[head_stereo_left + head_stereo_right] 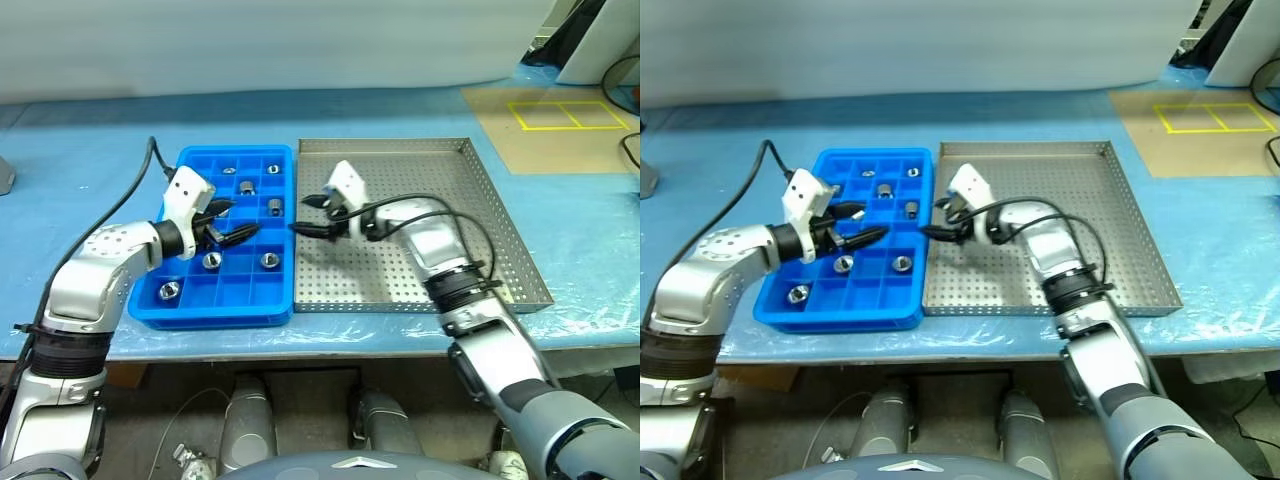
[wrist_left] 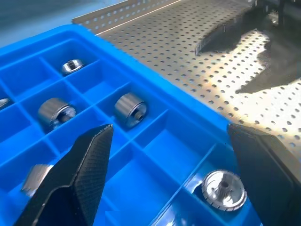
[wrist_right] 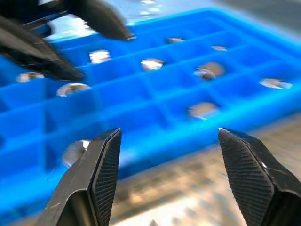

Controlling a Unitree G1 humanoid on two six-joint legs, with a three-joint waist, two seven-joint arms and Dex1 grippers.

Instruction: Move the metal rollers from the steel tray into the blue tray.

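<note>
Over the blue tray (image 1: 190, 300), the left tool (image 1: 228, 222) was held open; beside it, the right tool (image 1: 308, 214) was open, empty.

The left gripper (image 1: 228, 222) hangs spread over the blue tray (image 1: 188, 300), which holds metal rollers (image 1: 212, 260). The right gripper (image 1: 312, 214), parted, sits above the steel tray (image 1: 500, 225).

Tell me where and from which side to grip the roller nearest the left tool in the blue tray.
That roller stands on end in its compartment of the blue tray, hole up, with walls close around it. Probably best come from straight above and pinch its round outer sides; a level approach would meet the walls. The left tool is open.
</note>
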